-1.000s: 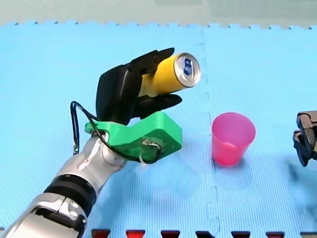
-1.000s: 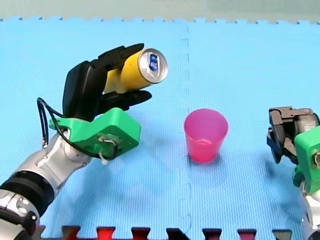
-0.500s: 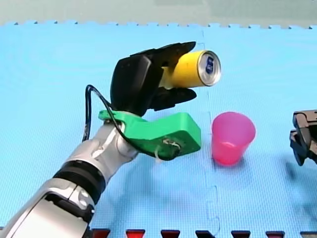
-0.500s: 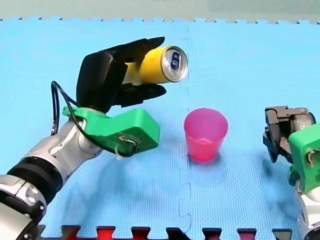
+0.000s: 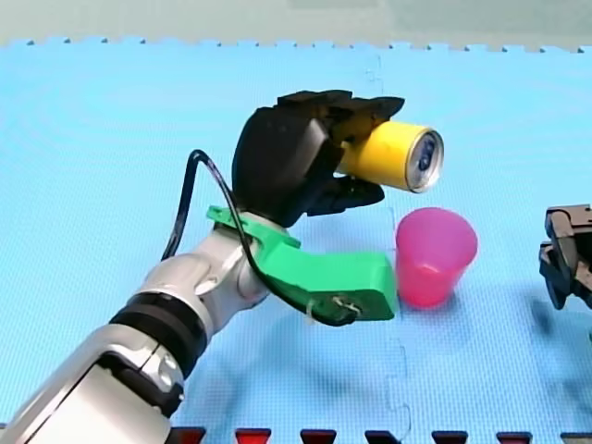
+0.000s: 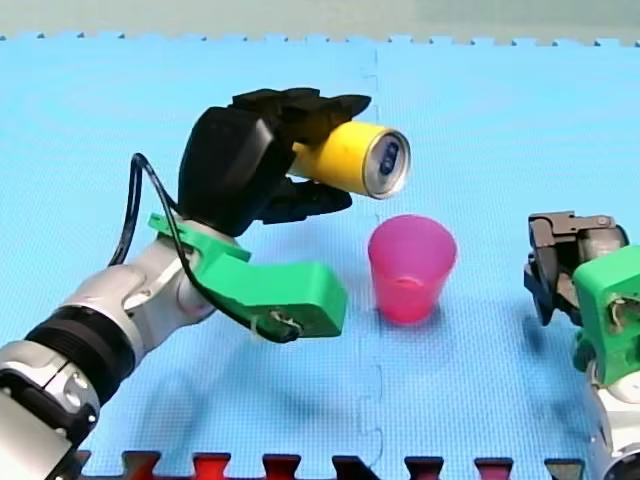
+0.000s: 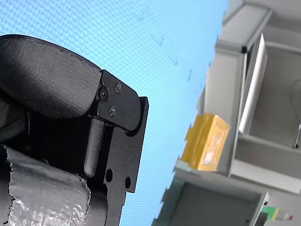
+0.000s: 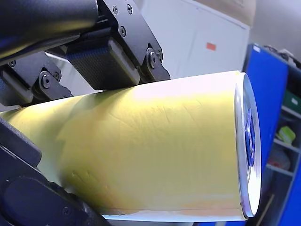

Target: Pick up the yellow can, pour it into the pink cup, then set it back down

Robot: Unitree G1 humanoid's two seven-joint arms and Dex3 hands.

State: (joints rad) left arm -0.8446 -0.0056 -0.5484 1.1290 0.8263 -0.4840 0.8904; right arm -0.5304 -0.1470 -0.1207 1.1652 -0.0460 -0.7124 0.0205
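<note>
In the first head view my left hand (image 5: 310,153) is raised over the blue mat (image 5: 83,139), its fingers wrapped tight round the can (image 5: 393,157). The can lies nearly level, its silver top pointing to 3 o'clock and dipping a little, and its base is hidden inside my grip. The cup (image 5: 437,254) stands upright on the mat at about 6 o'clock from that top. The cup's lower left edge is covered by the green mount (image 5: 324,277) on my wrist. At 3 o'clock from the cup, well apart, my right hand (image 5: 566,254) is cut off by the frame edge. I cannot tell how far open it is. In the second head view the cup shows whole, clear of the mount, and more of the right hand appears, with a green mount of its own (image 6: 610,310). The first wrist view has a black hand casing (image 7: 70,89) with grey tape (image 7: 42,188) close up, the mat past it, and a yellow box (image 7: 207,141) by grey shelving. The second wrist view is my left hand's: the can's side runs across it, pinned between black fingers (image 8: 108,52), its far end hidden.
</note>
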